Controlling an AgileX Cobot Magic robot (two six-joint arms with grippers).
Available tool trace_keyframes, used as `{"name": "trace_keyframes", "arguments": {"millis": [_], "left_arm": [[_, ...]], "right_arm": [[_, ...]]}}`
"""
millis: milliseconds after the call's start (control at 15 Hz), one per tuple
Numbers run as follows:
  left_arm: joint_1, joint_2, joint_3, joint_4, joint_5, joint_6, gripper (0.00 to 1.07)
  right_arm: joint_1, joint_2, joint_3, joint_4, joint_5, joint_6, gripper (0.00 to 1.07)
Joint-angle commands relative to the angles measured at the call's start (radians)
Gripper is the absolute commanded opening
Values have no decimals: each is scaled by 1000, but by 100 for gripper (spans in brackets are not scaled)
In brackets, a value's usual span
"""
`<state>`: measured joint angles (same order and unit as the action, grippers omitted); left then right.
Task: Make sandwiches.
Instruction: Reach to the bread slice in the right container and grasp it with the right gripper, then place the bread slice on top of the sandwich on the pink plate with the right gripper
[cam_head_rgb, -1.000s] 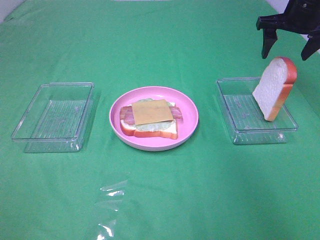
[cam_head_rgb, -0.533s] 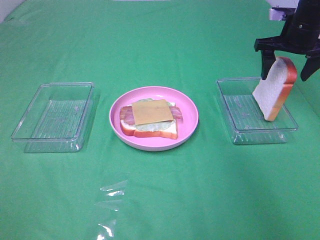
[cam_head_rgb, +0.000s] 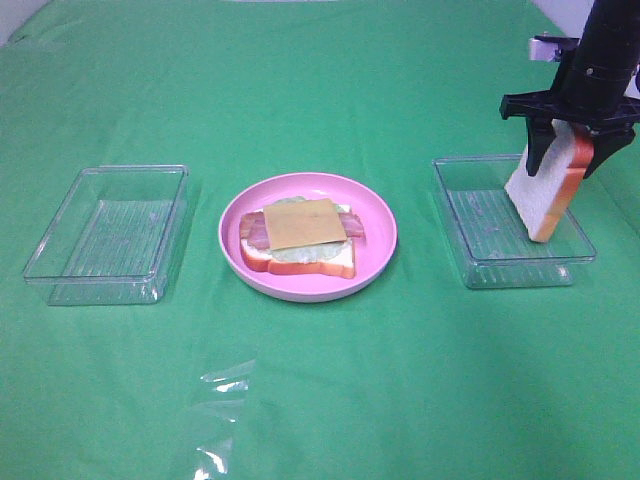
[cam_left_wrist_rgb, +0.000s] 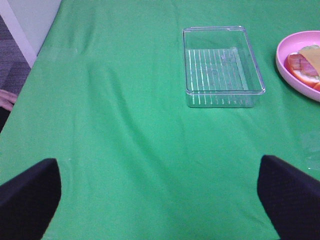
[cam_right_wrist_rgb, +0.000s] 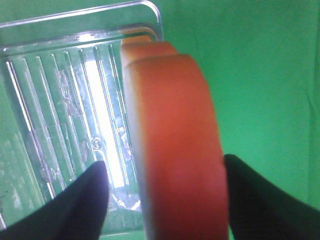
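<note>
An open sandwich (cam_head_rgb: 300, 240) lies on the round pink plate (cam_head_rgb: 385, 235): a bread slice, lettuce, bacon strips and a yellow cheese slice (cam_head_rgb: 304, 223) on top. A second bread slice (cam_head_rgb: 545, 195) stands tilted on its edge in the right clear tray (cam_head_rgb: 480, 225). My right gripper (cam_head_rgb: 563, 160) is open, with its fingers astride the top of that slice. The right wrist view shows the slice's orange crust (cam_right_wrist_rgb: 172, 150) between the two fingers (cam_right_wrist_rgb: 75, 205). My left gripper (cam_left_wrist_rgb: 160, 200) is open and empty over bare cloth, out of the exterior view.
An empty clear tray (cam_head_rgb: 110, 235) stands left of the plate and also shows in the left wrist view (cam_left_wrist_rgb: 222, 65), with the plate's edge (cam_left_wrist_rgb: 286, 70) beside it. A crumpled piece of clear film (cam_head_rgb: 220, 420) lies on the green cloth near the front.
My right gripper has come down from above the tray until its open fingers straddle the top of the standing bread slice. The slice, plate and trays have not moved.
</note>
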<state>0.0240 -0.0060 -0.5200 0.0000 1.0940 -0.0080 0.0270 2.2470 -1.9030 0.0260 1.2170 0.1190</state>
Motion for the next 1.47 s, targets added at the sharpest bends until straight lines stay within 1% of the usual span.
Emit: {"name": "trace_keyframes", "arguments": {"millis": [67,133,467,600,733,800,1067,1333,1467], "left_arm": [[0,-16,3,0,-16,0,101],[0,-16,3,0,-16,0,101],[0,-16,3,0,-16,0,101],[0,-16,3,0,-16,0,101],[0,-16,3,0,-16,0,101],[0,-16,3,0,-16,0,101],[0,-16,3,0,-16,0,101],[0,-16,3,0,-16,0,101],[0,-16,3,0,-16,0,101]], "right_arm": [[-3,6,8,3,93,-11,41],[-3,6,8,2,94,-11,40],[-3,6,8,-1,112,-11,40],[-3,6,8,-1,114,-11,31],[-3,6,8,0,114,-7,13],[-2,6,8,12,114,-7,2],[-1,0,8,31,114,-7,2],[-1,-54,8,32,114,-7,2],[-1,-91,8,59,114,-7,2]]}}
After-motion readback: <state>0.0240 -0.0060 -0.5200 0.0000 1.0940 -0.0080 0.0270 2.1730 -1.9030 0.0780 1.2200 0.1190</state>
